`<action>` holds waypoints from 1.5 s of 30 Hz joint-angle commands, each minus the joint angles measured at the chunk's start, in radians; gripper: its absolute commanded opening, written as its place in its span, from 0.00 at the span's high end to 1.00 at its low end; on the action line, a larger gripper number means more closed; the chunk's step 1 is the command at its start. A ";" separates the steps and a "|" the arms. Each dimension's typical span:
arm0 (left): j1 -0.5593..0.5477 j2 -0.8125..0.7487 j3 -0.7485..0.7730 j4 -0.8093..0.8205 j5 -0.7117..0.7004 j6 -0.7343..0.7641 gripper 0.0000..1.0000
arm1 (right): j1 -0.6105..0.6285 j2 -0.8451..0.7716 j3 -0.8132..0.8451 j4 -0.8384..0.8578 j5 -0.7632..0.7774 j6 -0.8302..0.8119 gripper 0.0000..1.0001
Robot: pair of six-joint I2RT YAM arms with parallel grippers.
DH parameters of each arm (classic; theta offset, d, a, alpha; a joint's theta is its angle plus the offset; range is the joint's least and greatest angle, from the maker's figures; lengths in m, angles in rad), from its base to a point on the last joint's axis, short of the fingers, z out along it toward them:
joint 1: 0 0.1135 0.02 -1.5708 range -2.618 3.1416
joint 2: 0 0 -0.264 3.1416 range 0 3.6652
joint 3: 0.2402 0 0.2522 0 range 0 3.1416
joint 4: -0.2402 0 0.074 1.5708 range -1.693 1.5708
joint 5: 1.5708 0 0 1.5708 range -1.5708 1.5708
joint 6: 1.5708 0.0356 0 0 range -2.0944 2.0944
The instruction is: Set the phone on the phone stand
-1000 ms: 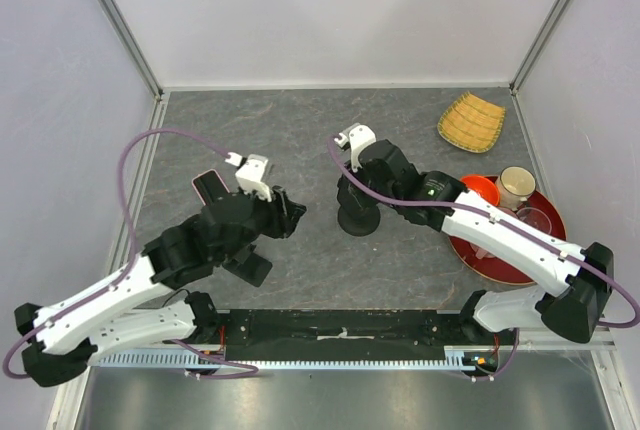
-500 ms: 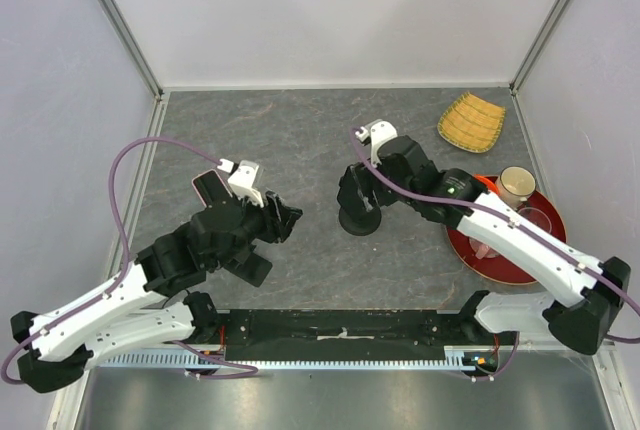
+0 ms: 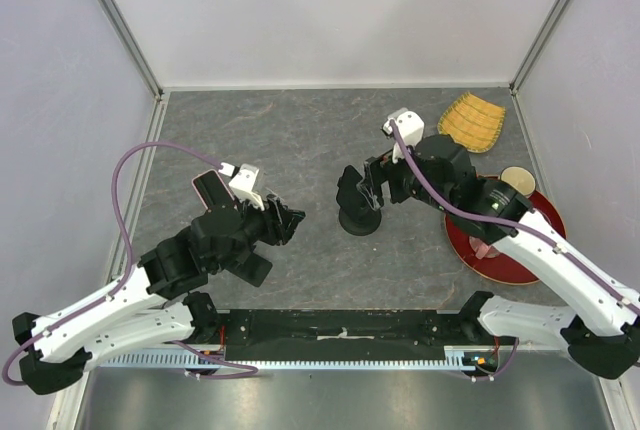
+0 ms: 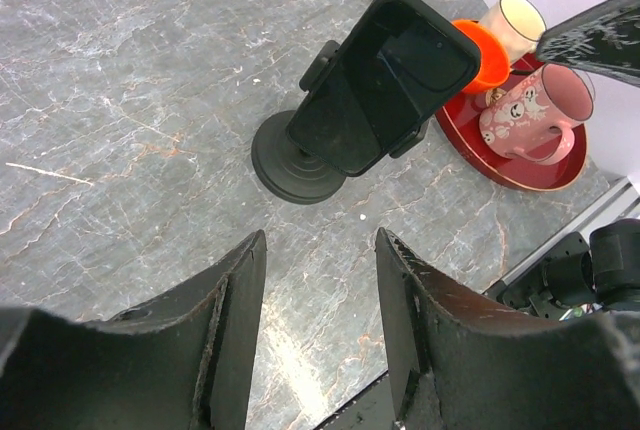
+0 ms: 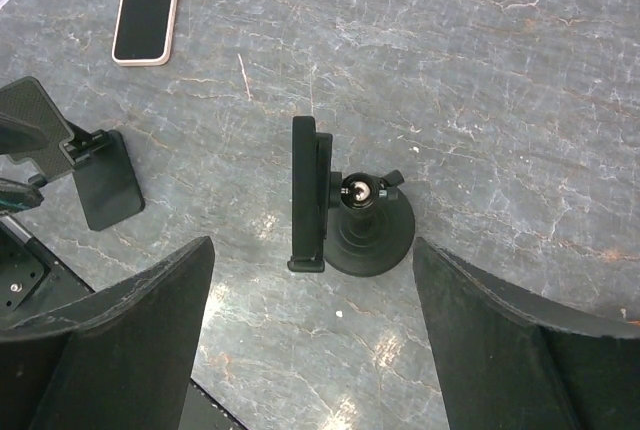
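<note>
Facing the spread left end effector (image 4: pixel 320 236), phone (image 4: pixel 385 80) rests on phone stand (image 4: pixel 288 162); right end effector (image 5: pixel 312 248) spread behind

The grey bench (image 3: pixel 290 135) carried a stand (image 3: pixel 358 220) mid-bench, a red tray (image 3: pixel 472 262) by the right edge, a yellow mat (image 3: pixel 472 122) at the far-right corner and a phone (image 5: pixel 145 12) near the left edge.

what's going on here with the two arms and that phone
The black phone sits in the black round-based stand on the grey marbled table. Neither arm holds anything: the right gripper hovers open close by the stand, and the left gripper is open, facing it. The placing looks done.
</note>
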 commanded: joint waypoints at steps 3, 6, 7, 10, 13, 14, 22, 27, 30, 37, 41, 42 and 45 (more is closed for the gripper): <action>0.000 -0.019 -0.013 0.066 -0.005 0.003 0.46 | -0.007 0.079 0.020 0.076 0.012 0.028 0.18; 0.000 -0.024 -0.018 0.069 0.007 0.002 0.46 | -0.012 0.116 0.011 0.108 0.009 0.015 0.27; 0.000 -0.025 -0.019 0.074 0.012 0.002 0.46 | -0.015 0.122 0.007 0.121 -0.014 0.007 0.31; 0.000 -0.025 -0.029 0.081 0.027 -0.001 0.46 | -0.030 0.163 0.006 0.133 -0.049 -0.001 0.48; 0.000 -0.031 -0.038 0.094 0.048 -0.007 0.46 | -0.049 0.193 -0.006 0.147 -0.083 0.001 0.55; 0.000 -0.031 -0.039 0.097 0.055 -0.007 0.46 | -0.050 0.197 -0.009 0.157 -0.086 0.011 0.55; 0.000 -0.036 -0.024 0.088 0.105 -0.009 0.46 | -0.054 0.252 -0.010 0.154 -0.103 0.022 0.82; 0.000 -0.056 -0.032 0.084 0.110 -0.010 0.46 | -0.072 0.233 0.020 0.153 0.102 0.030 1.00; 0.000 -0.082 -0.039 0.081 0.116 -0.012 0.46 | -0.115 0.234 0.074 0.157 0.159 -0.010 1.00; 0.000 -0.133 -0.058 0.062 0.108 0.002 0.46 | -0.343 0.340 0.249 0.176 0.110 -0.090 1.00; 0.000 -0.136 -0.059 0.060 0.098 0.014 0.46 | -0.446 0.424 0.336 0.220 0.038 -0.097 1.00; 0.000 -0.134 -0.059 0.060 0.099 0.017 0.46 | -0.464 0.456 0.350 0.234 0.024 -0.091 1.00; 0.000 -0.127 -0.058 0.061 0.102 0.028 0.46 | -0.521 0.495 0.388 0.265 -0.005 -0.076 1.00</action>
